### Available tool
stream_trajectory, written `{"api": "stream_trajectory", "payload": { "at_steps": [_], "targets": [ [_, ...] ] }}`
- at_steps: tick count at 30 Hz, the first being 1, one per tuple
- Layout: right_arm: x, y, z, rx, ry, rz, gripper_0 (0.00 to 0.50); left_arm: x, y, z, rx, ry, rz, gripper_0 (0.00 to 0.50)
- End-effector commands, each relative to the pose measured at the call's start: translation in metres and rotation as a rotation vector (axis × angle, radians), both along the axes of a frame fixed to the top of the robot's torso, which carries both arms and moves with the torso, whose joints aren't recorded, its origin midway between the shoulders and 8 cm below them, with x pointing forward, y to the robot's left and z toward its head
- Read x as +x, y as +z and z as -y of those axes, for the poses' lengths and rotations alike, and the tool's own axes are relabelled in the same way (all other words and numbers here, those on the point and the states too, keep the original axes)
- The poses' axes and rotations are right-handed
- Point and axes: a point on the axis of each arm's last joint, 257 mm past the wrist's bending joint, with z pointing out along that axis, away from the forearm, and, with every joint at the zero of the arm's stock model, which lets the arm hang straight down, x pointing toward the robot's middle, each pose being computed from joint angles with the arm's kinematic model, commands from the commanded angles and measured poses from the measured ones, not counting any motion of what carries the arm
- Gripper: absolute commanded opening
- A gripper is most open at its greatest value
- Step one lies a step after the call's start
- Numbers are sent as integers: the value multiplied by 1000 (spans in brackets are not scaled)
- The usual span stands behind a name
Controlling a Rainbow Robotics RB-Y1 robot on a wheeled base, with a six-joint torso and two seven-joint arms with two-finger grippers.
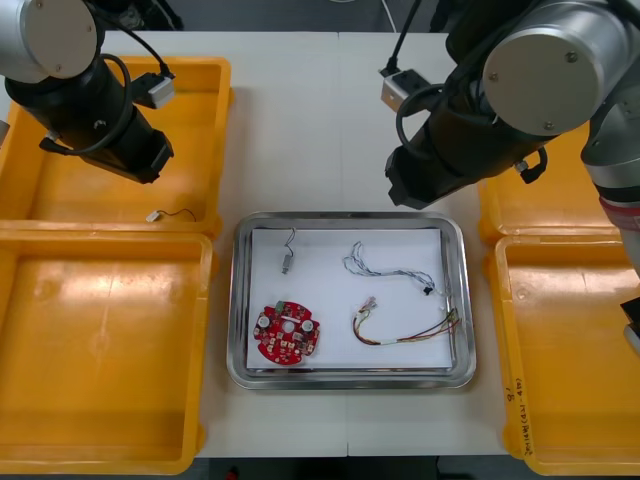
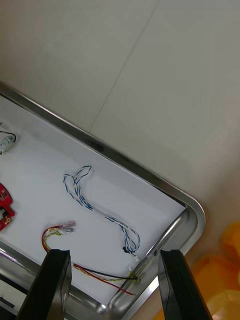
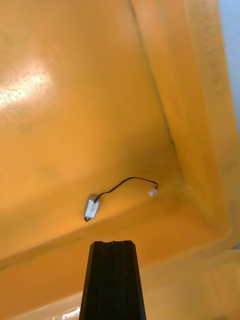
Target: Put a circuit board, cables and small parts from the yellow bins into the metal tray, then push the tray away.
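The metal tray (image 1: 458,300), white inside, lies mid-table and holds a round red circuit board (image 1: 287,333), a twisted blue and white cable (image 1: 385,265), a red and yellow cable (image 1: 405,330) and a small metal part (image 1: 288,258) on a black wire. My right gripper (image 2: 115,280) hovers open above the tray's far right corner (image 2: 192,212), over the blue and white cable (image 2: 100,210). Over the far left yellow bin (image 1: 60,190), my left gripper (image 3: 112,245) is shut on nothing, just short of a black cable (image 3: 122,187) lying in the bin's corner.
Two yellow bins stand at each side; the near left bin (image 1: 100,350) and near right bin (image 1: 570,360) flank the tray. The black cable (image 1: 172,215) lies against the far left bin's near wall. Bare table (image 1: 310,130) stretches beyond the tray.
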Motion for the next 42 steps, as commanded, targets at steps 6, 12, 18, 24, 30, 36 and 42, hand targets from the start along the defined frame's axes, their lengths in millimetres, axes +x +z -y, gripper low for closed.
{"api": "stream_trajectory", "payload": {
  "at_steps": [6,12,18,24,30,36,42],
  "targets": [
    [13,58,60,139,-241,39,500,-1,61,3,80,-146,97,0],
    [18,68,113,153,-355,60,500,1,52,11,47,-129,85,0],
    [8,67,159,184,-439,34,500,5,41,24,-6,-47,70,0],
    [-4,63,195,212,-503,15,500,13,32,38,-44,25,86,0],
    [-13,54,228,248,-581,5,500,16,25,47,-102,101,74,0],
    [-27,38,259,250,-647,-17,500,22,11,50,-124,116,79,1],
    [-40,19,282,202,-688,-40,500,27,5,50,-131,127,82,425]
  ]
}}
